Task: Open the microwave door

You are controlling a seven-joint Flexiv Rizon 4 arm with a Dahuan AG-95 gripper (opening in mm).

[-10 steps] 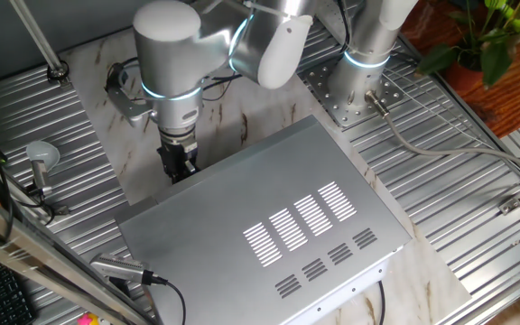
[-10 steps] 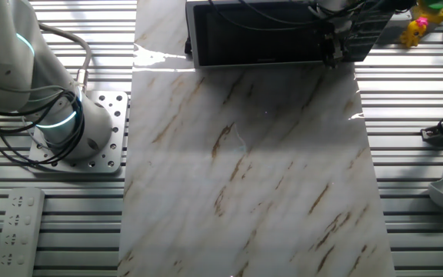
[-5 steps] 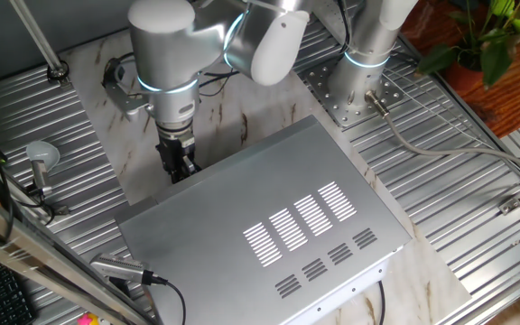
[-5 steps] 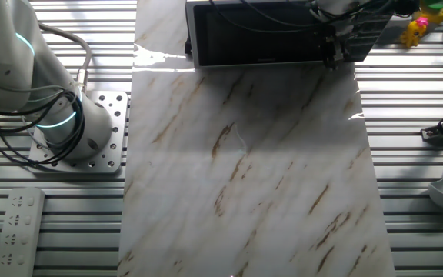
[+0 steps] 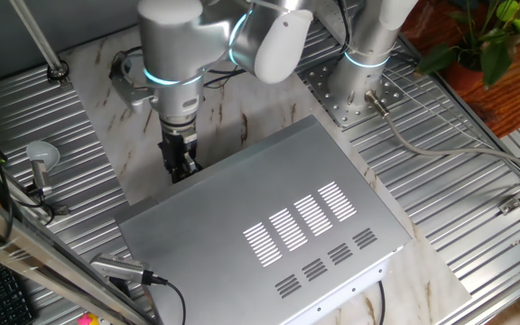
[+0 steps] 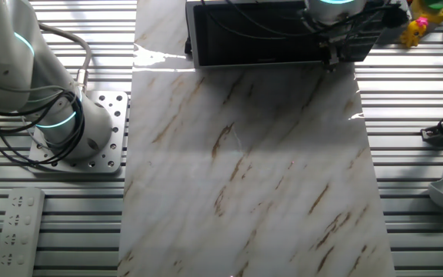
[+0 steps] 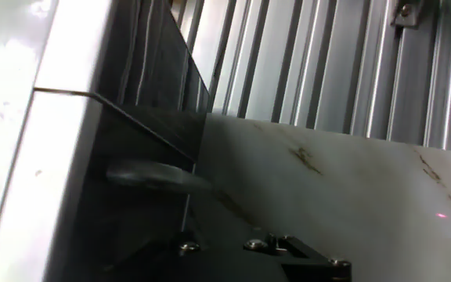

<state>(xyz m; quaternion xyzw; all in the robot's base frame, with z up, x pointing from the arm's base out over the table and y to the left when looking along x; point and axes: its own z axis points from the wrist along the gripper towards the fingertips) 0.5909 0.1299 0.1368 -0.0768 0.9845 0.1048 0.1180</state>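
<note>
While the microwave (image 5: 269, 226) sits on the marble sheet (image 6: 252, 169) of the ribbed table (image 5: 477, 208), the gripper (image 5: 181, 162) hangs at a slight tilt at the front corner of the silver box, just beside the microwave door (image 6: 256, 35). From the other side, the black door panel faces the open marble sheet, and the gripper (image 6: 334, 52) is at its right end, close to the edge. In the hand view the door edge (image 7: 159, 117) is very near. Whether the fingers grip anything, I cannot tell.
</note>
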